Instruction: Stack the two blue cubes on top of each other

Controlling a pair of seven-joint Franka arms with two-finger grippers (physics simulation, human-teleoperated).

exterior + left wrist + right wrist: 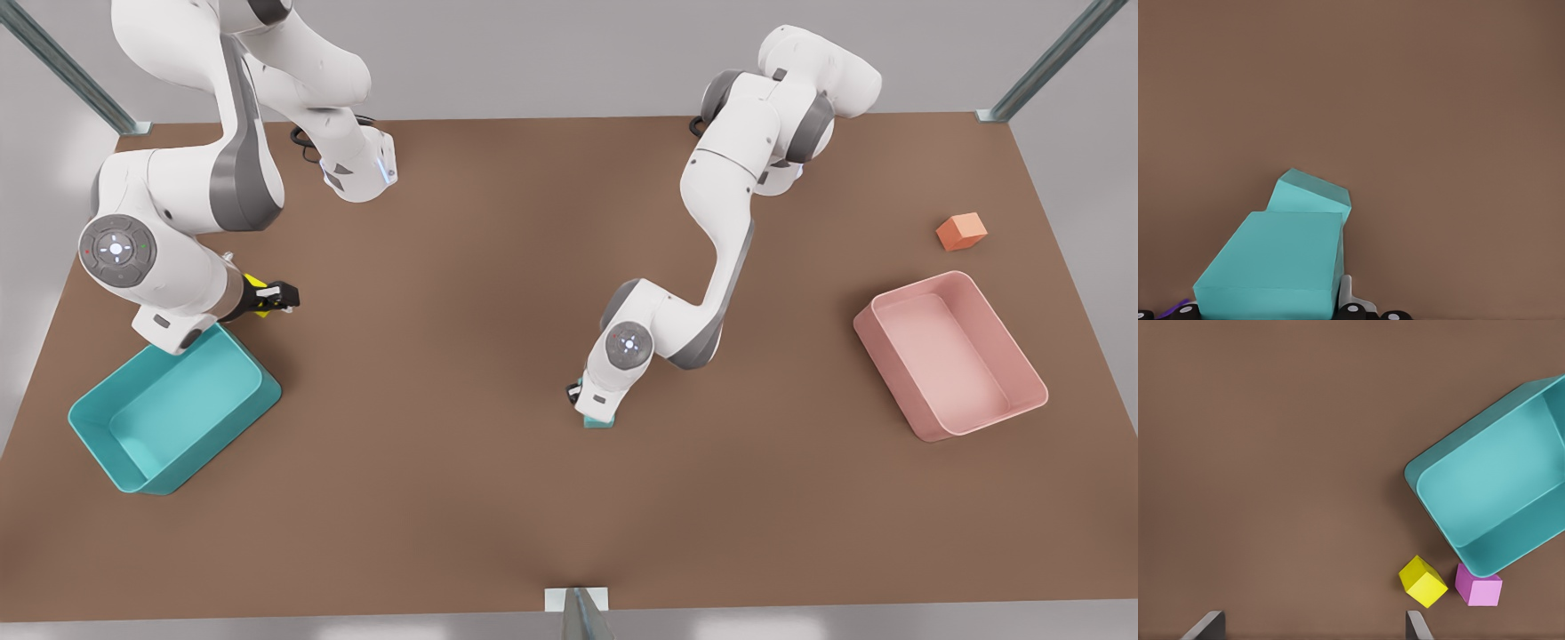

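While the left pincer (pixel 576 393) works: well off from the teal bin (pixel 204 458), mid tabletop (pixel 444 267), apparently clamped on the upper blue cube (pixel 1278 257) to control the drop.
Lower blue cube (pixel 1313 193): just under it, twisted a bit, so I'd guess the stack will sit skewed.
Right pincer (pixel 283 296): fingers spread, holding nothing, parked beside the bin, out of the way.
Yellow cube (pixel 1423 581), purple cube (pixel 1479 588): against the bin, not needed.

Simulated lab bench: bare brown table (pixel 498 498), metal frame posts (pixel 71 67)
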